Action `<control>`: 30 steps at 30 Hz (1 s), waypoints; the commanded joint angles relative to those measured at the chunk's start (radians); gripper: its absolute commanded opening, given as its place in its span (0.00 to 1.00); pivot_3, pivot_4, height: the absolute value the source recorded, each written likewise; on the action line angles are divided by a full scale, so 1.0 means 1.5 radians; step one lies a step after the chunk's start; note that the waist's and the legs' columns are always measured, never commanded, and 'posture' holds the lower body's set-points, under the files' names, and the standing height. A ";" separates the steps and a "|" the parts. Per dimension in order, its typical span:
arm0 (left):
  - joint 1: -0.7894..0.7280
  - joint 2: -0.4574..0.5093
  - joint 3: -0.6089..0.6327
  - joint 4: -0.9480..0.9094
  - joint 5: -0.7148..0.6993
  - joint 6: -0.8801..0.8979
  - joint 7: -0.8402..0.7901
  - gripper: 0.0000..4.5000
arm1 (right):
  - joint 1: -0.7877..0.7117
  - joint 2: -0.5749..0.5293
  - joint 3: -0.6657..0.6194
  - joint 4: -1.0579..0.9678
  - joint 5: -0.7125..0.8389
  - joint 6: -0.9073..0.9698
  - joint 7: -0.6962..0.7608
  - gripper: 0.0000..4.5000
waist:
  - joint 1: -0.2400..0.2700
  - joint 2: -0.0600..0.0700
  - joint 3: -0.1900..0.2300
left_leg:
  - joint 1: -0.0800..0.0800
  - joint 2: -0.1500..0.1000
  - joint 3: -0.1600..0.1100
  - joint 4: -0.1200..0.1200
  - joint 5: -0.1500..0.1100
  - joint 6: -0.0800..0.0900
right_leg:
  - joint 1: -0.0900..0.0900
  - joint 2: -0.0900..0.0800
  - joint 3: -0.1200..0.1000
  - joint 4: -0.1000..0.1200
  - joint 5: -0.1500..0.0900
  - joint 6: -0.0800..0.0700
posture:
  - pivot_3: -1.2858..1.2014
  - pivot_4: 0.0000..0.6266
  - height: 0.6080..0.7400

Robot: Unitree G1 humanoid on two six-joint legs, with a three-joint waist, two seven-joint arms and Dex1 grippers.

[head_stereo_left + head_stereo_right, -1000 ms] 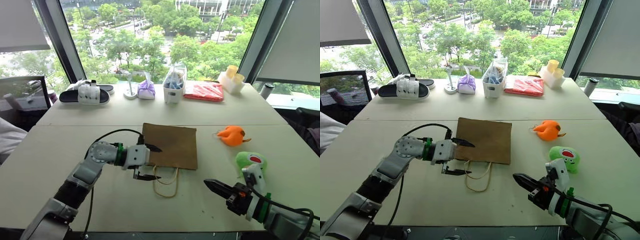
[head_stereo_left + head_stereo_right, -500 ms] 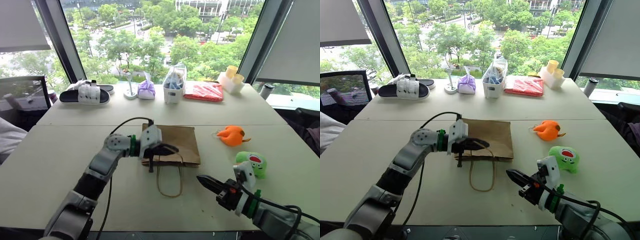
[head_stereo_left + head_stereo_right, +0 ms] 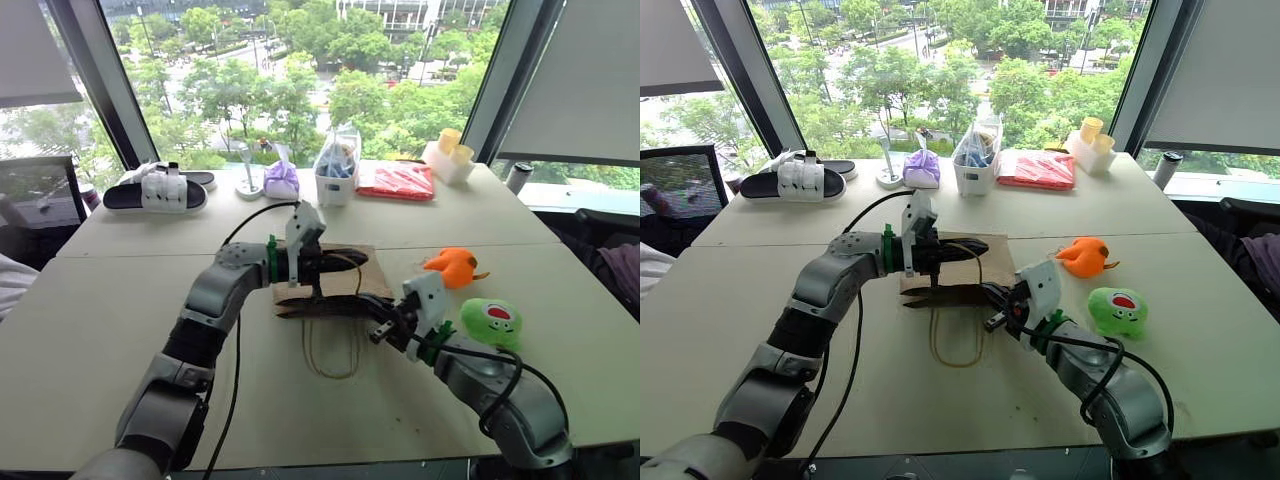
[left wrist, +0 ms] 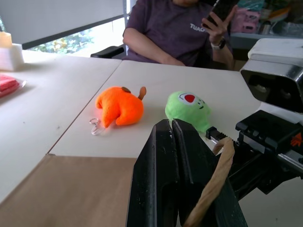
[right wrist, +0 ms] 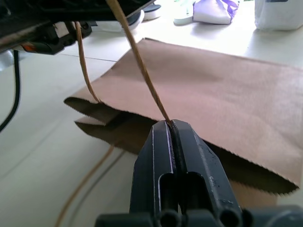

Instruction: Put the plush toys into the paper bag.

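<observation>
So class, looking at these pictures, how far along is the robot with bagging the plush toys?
Done: the left gripper is shut on a twine handle, lifting the upper edge of the paper bag so its mouth gapes. In hand: the right gripper, shut, is at the mouth. Left: the orange toy and green toy lie on the table, outside the bag.

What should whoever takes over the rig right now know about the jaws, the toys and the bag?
Left gripper: jaws shut on the bag's upper twine handle, lifting the top sheet so the mouth gapes a little.
Right gripper: jaws shut, tip at the bag's mouth.
Bag: lying flat mid-table, mouth toward the robot, second handle loop on the table.
Orange toy and green toy: on the table to the bag's right, both untouched.
Done: a handle is gripped and the opening started.
Left: spread the mouth wider, then pick up each toy and put it inside.
</observation>
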 commanded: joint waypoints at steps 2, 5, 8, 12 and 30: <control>-0.020 -0.027 0.025 -0.012 -0.010 0.045 0.067 0.01 | -0.002 0.006 0.000 -0.013 -0.017 -0.012 0.013 0.00 | 0.000 0.000 0.000 | 0.000 0.000 0.000 0.000 0.000 0.000 | 0.000 0.000 0.000 0.000 0.000 0.000 | 0.52 0.24 1.00; -0.021 -0.037 0.028 -0.007 0.005 0.046 0.101 0.01 | 0.012 0.005 -0.018 -0.027 -0.013 -0.010 0.018 0.00 | -0.001 0.000 0.000 | 0.000 0.000 0.000 0.000 0.000 0.000 | 0.000 0.000 0.000 0.000 0.000 0.000 | 0.52 0.24 1.00; -0.021 -0.046 0.039 -0.010 -0.012 0.061 0.118 0.01 | 0.032 0.000 -0.042 -0.044 -0.005 -0.006 0.020 0.00 | 0.000 0.000 0.000 | 0.000 0.000 0.000 0.000 0.000 0.000 | 0.000 0.000 0.000 0.000 0.000 0.000 | 0.52 0.24 1.00; -0.025 -0.058 0.055 -0.023 -0.036 0.095 0.134 0.01 | 0.035 0.005 -0.030 -0.034 -0.020 -0.008 0.029 0.00 | -0.001 0.000 0.000 | 0.000 0.000 0.000 0.000 0.000 0.000 | 0.000 0.000 0.000 0.000 0.000 0.000 | 0.52 0.24 1.00; -0.020 -0.062 0.107 -0.105 -0.155 0.231 0.169 0.01 | -0.137 0.074 0.063 0.336 -0.202 -0.163 0.071 0.00 | -0.004 0.000 0.000 | 0.001 0.000 0.000 0.000 0.002 -0.004 | -0.001 0.000 0.000 0.002 0.000 0.000 | 0.52 0.24 1.00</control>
